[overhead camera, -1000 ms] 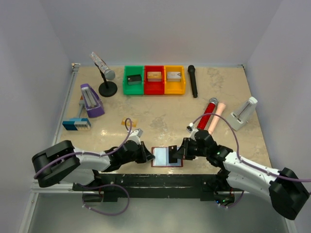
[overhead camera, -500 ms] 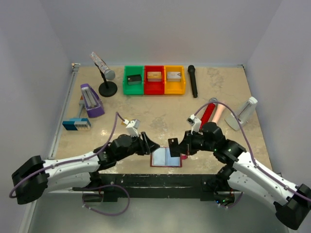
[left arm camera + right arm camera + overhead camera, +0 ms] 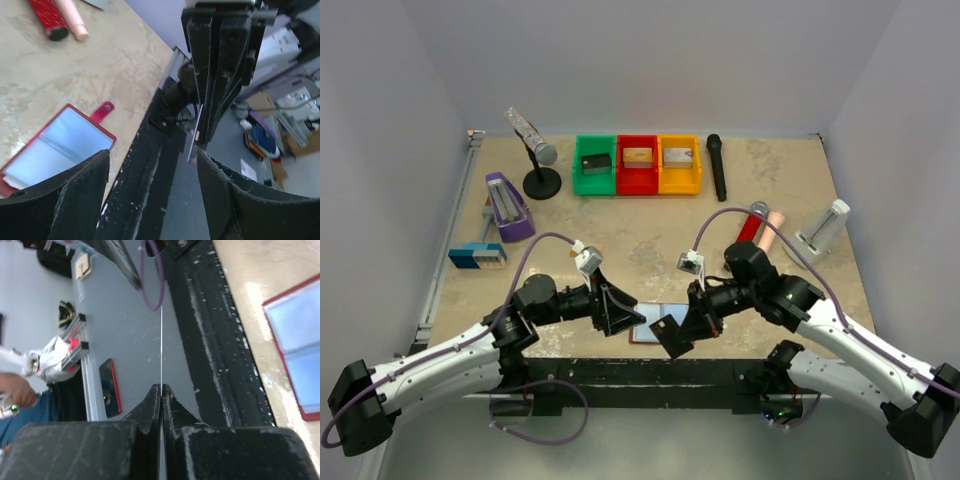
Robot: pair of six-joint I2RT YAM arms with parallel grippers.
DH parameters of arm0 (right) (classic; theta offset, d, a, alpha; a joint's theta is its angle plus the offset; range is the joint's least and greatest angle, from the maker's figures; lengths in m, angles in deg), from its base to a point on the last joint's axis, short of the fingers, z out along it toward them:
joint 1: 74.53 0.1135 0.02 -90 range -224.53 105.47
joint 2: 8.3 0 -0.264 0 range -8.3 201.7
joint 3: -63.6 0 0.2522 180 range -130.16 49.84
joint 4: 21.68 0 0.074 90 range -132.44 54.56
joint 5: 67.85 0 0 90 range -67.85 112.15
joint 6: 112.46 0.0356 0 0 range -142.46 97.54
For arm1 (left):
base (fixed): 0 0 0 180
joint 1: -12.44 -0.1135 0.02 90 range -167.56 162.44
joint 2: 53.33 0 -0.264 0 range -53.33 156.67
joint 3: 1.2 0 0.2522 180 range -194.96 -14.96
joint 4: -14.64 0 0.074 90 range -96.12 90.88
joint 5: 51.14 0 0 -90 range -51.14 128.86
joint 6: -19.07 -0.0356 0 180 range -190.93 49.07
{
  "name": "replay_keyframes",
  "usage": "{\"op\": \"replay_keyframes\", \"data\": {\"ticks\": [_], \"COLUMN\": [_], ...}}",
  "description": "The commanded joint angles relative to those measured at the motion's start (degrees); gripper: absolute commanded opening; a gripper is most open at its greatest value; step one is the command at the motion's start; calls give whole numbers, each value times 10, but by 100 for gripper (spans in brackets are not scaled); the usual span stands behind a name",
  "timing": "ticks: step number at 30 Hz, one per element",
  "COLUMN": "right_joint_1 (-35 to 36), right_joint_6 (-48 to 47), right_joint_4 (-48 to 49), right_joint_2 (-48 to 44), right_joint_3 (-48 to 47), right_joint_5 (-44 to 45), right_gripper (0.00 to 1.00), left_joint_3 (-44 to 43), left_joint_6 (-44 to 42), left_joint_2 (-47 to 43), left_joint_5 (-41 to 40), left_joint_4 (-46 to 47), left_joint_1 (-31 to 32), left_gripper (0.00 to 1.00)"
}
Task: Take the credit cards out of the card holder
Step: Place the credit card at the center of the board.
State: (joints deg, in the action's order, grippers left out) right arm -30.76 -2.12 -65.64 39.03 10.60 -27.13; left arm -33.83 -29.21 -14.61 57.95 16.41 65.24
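Observation:
The card holder (image 3: 648, 318) lies open near the table's front edge, red-rimmed with a light blue inside; it also shows in the left wrist view (image 3: 55, 150) and the right wrist view (image 3: 295, 340). My right gripper (image 3: 684, 324) is shut on a dark credit card (image 3: 668, 338), held in the air over the front edge, clear of the holder. That card shows edge-on between the shut fingers (image 3: 161, 340), and the left wrist camera sees it too (image 3: 196, 137). My left gripper (image 3: 623, 316) hovers open and empty just left of the holder, its fingers (image 3: 70, 195) spread wide.
Green (image 3: 595, 165), red (image 3: 638, 165) and yellow (image 3: 680, 165) bins with blocks stand at the back. A black microphone (image 3: 717, 168), a red microphone (image 3: 750, 228), a microphone stand (image 3: 541, 180), a purple device (image 3: 507, 206) and a white stand (image 3: 823, 232) surround the middle.
My left gripper let go of the card holder, opened and lifted. My right gripper pulled the dark card out of the holder and carried it up and toward the front edge.

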Motion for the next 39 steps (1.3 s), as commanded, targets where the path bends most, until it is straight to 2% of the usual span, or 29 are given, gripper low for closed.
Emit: {"op": "replay_keyframes", "data": {"ticks": [1,4,12,20,25,28,34,36,39], "right_joint_1": [37,64,73,74,75,76,76,76,77], "right_joint_6": [-39,-41,-42,-45,-46,-48,-53,-53,-55], "right_joint_4": [-18,-27,-29,-30,-31,-33,-39,-41,-45], "right_joint_2": [18,35,49,55,59,62,67,68,71], "right_joint_3": [-47,-64,-73,-78,-83,-86,-92,-94,-98], "right_joint_5": [-61,-43,-33,-32,-31,-30,-27,-23,-22], "right_gripper": [0,0,0,0,0,0,0,0,0], "left_joint_3": [-41,-45,-50,-53,-60,-64,-69,-70,-72], "left_joint_6": [-40,-32,-12,5,5,10,21,21,24], "left_joint_2": [42,64,77,92,115,131,154,158,163], "left_joint_5": [159,183,219,251,256,265,281,284,288], "left_joint_4": [42,64,99,127,128,139,152,156,159], "left_joint_1": [-3,-2,-2,-1,11,17,20,20,20], "left_gripper": [72,70,61,64,58,52,35,25,4]}}
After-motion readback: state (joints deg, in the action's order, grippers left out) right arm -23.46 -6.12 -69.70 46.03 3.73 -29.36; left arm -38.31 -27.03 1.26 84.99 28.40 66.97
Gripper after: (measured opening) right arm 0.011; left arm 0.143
